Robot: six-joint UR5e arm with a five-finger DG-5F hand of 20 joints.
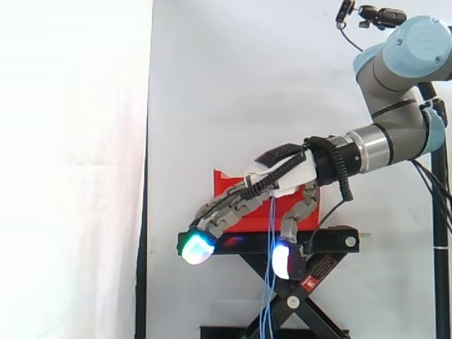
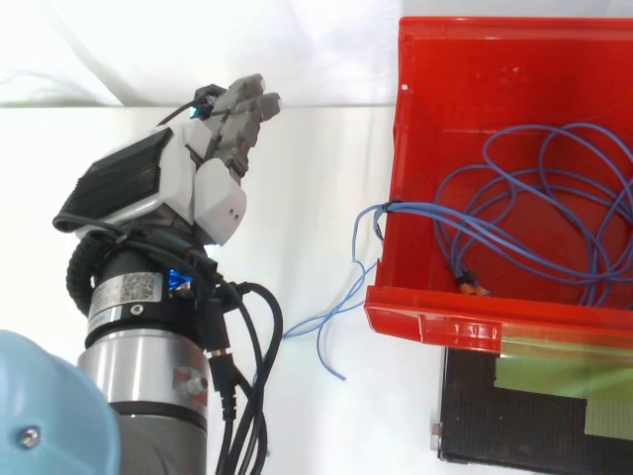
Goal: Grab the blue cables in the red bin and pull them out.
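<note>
Before the white curtain (image 1: 212, 70), the slack, empty hand (image 2: 203, 178) hangs at nine o'clock of the red bin (image 2: 435, 59), blue cables (image 2: 415, 208) mostly inside.

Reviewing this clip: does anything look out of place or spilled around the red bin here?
Yes. Some of the blue cables spill over a side wall of the red bin and dangle outside it, down past the black stand; the rest lie looped inside. The hand is beside the bin, fingers relaxed, holding none.

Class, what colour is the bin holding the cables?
Red. The bin shows best in the top view.
</note>
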